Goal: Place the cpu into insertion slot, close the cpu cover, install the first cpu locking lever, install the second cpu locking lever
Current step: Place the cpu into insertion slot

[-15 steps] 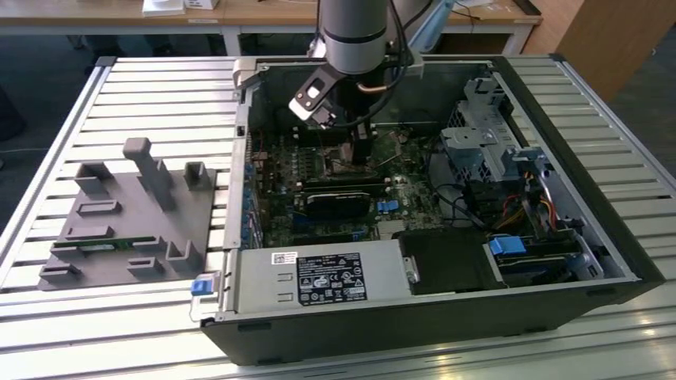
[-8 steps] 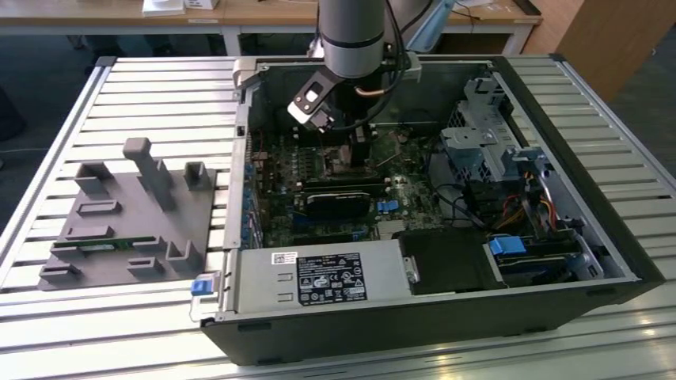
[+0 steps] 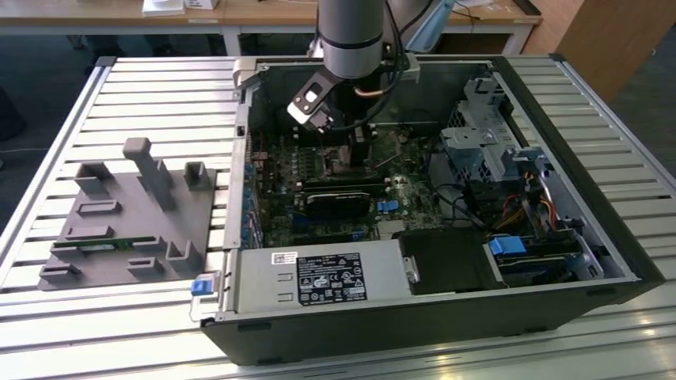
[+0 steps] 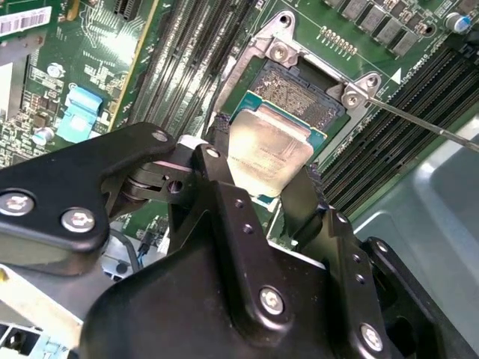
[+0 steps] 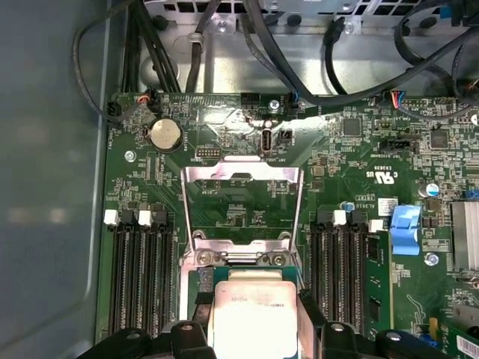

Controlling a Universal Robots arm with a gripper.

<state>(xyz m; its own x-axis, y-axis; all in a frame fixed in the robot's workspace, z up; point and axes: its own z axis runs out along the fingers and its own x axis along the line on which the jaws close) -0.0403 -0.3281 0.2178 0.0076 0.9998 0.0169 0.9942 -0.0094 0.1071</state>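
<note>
One step begun — twelve o'clock in the dark case point(image 3: 423, 332), our black claw point(image 4: 263, 168) grips the silvery square cpu point(image 4: 271, 146); seating wants squaring.

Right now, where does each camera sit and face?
Exterior view: off the arm, above the open computer case, looking down in; the arm shows.
Second wrist view: on the arm, looking along the gripper at the cpu over the insertion slot.
First wrist view: on the arm, facing the motherboard and open cpu cover; fingers show.
Both wrist views share the gripped cpu.
</note>
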